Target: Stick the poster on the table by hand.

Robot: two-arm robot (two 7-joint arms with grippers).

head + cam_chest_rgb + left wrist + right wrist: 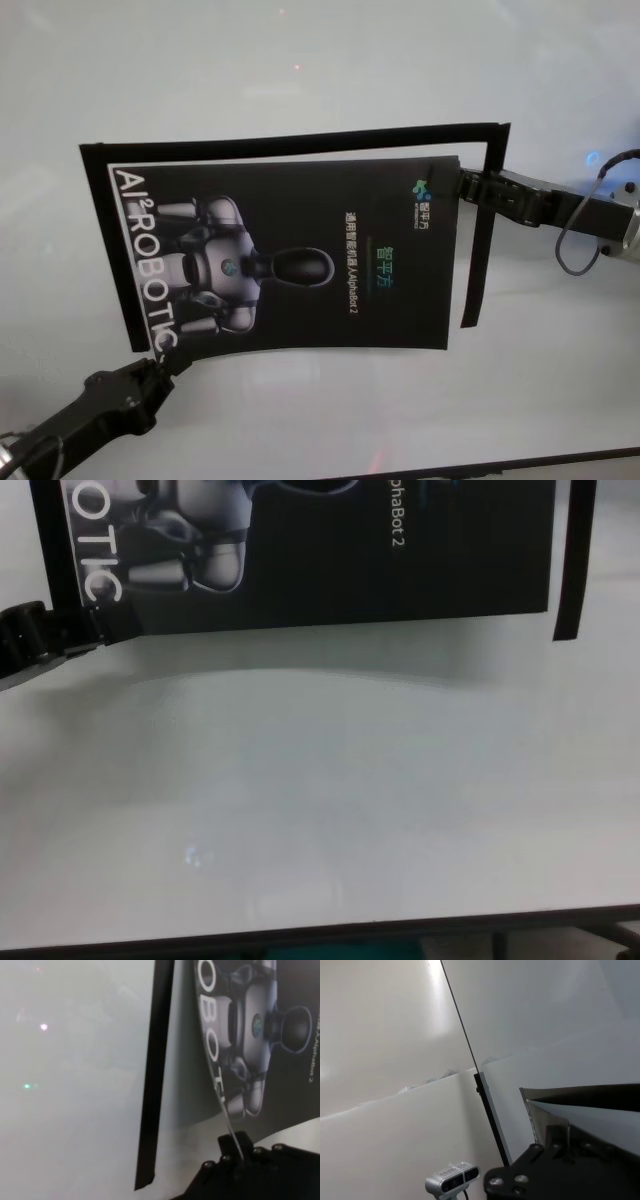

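Note:
The poster [300, 260], black and glossy with a grey-white robot picture and white letters, hangs just over the white table [300, 60] and casts a shadow on it. My left gripper [165, 362] is shut on its near left corner, beside the letters "TIC"; the left wrist view shows the sheet's edge [220, 1095] running into the left gripper [239, 1154]. My right gripper [462, 186] is shut on the poster's far right edge; in the right wrist view the right gripper [565, 1136] pinches the thin sheet [590, 1097]. The chest view shows the poster's near part [350, 570] and the left gripper [70, 632].
Thin black strips lie on the table around the poster: one along the far side [300, 138], one at the right [480, 250], one at the left [155, 1075]. The table's dark front edge [320, 937] is close below. A small camera [452, 1182] stands beyond the table.

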